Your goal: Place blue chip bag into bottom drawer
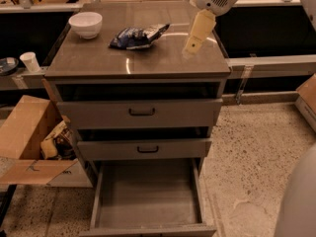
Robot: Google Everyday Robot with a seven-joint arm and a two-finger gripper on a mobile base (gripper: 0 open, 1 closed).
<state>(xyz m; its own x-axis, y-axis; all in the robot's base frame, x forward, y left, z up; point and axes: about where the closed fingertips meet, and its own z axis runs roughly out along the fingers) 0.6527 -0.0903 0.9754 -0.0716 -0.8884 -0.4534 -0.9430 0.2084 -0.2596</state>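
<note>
The bottom drawer (148, 196) stands pulled out nearest, below two upper drawers (98, 115) with grey fronts and black handles. A cardboard box (22, 132) sits on the floor to the left. On the worktop (98, 63) the blue chip bag (138, 36) lies crumpled near the middle, a white bowl (86, 23) at the far left corner. The hand (192, 43) hangs over the worktop's right part, right of the bag and apart from it. Whether it is released or clenched, I cannot tell.
</note>
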